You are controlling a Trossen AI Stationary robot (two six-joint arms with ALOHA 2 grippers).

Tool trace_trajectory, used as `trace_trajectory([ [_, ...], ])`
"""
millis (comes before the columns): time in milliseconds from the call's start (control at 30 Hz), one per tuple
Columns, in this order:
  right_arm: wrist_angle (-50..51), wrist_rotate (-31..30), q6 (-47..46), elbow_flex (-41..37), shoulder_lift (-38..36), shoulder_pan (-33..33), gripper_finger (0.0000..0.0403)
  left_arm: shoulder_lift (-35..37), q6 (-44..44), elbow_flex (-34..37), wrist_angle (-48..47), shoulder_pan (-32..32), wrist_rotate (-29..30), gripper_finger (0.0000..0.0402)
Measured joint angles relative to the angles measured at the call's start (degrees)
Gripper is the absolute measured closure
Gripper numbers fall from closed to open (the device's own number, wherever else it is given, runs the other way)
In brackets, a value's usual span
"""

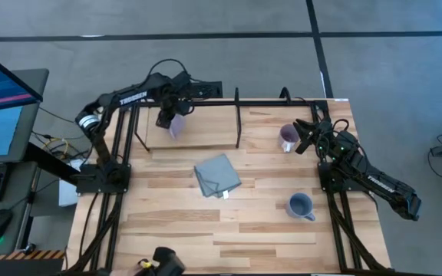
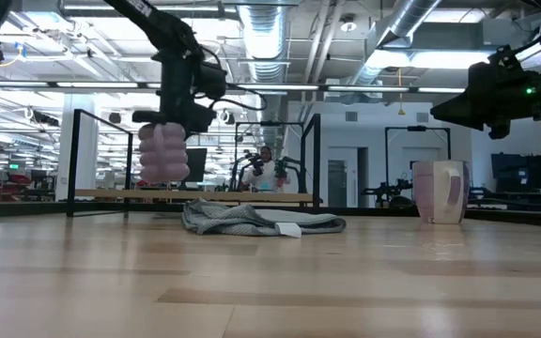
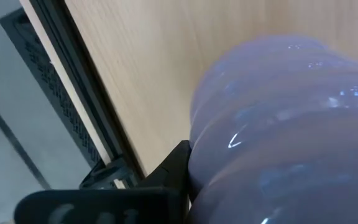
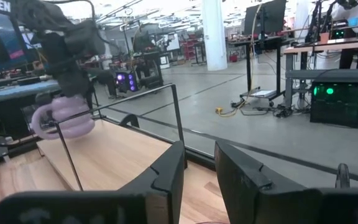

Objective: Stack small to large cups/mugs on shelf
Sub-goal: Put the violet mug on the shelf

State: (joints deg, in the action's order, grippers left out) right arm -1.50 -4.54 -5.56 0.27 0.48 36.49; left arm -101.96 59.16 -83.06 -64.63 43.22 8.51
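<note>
The left gripper (image 1: 169,116), clamped tight on the rigid, glossy, likely slippery light purple mug (image 2: 163,152), held it above the shelf (image 1: 206,130), while the right gripper (image 1: 307,136) hovered part-open and empty.

You see the light-wood shelf framed in thin black rods (image 1: 206,126) along the table's far edge; the ridged light purple mug (image 1: 176,125) hangs above its left part (clear of the board), the folded grey-blue cloth (image 1: 217,175) lies before it, and the blue-grey handled mug (image 1: 301,205) stands nearer, to the right.
</note>
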Motion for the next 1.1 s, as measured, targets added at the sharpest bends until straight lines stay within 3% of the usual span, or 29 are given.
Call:
trace_trajectory([
  [500, 0.0, 0.15, 0.02, 0.0, -0.01, 0.0, 0.0289, -3.11, 4.01, -0.27, -1.64, -0.13, 7.07, 0.0367],
  [833, 0.02, 0.15, 0.03, 0.0, 0.01, 0.0, 0.0289, -3.11, 5.41, -0.2, -0.9, -0.15, 5.82, 0.0366],
  [1100, 0.02, 0.13, 0.09, -0.02, 0.01, 0.0, 0.0289, -3.07, 3.34, -0.2, 0.22, -0.18, 5.44, 0.0333],
])
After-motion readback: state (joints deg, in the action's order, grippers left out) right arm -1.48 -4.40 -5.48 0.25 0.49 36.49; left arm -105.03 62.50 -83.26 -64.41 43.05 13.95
